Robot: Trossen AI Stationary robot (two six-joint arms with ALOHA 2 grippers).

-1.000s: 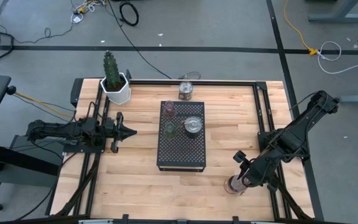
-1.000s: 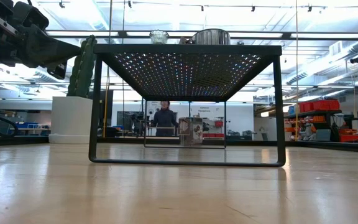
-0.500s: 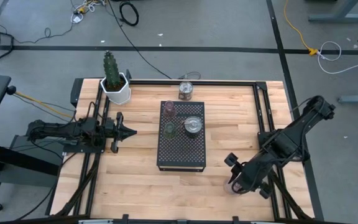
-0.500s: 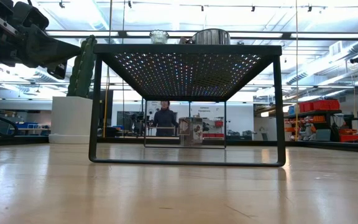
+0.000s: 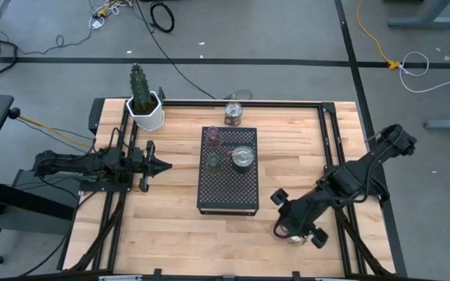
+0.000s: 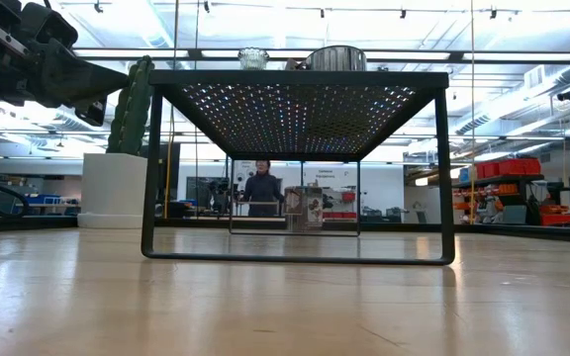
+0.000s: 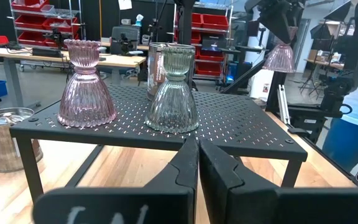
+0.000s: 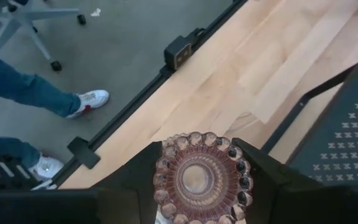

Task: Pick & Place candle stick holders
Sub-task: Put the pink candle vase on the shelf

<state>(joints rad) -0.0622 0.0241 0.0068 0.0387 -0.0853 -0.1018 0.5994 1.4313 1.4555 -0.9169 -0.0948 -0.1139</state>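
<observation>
Ribbed pink glass holder [image 8: 201, 182] with beaded rim, clamped in the right tool [image 5: 295, 226].
It hangs above the wooden worktop [image 5: 170, 234] beside the perforated black metal stand [image 5: 226, 191]; left tool [image 5: 162, 165] closed, empty.

Right gripper [image 5: 295, 229]: it moves left along the front part of the table, away from the right edge and closer to the black perforated stand [image 5: 227, 187].
Pink holder [image 8: 202, 181]: it travels together with the right gripper, held between its fingers.
Right arm: its elbow comes lower and more toward the table centre.
</observation>
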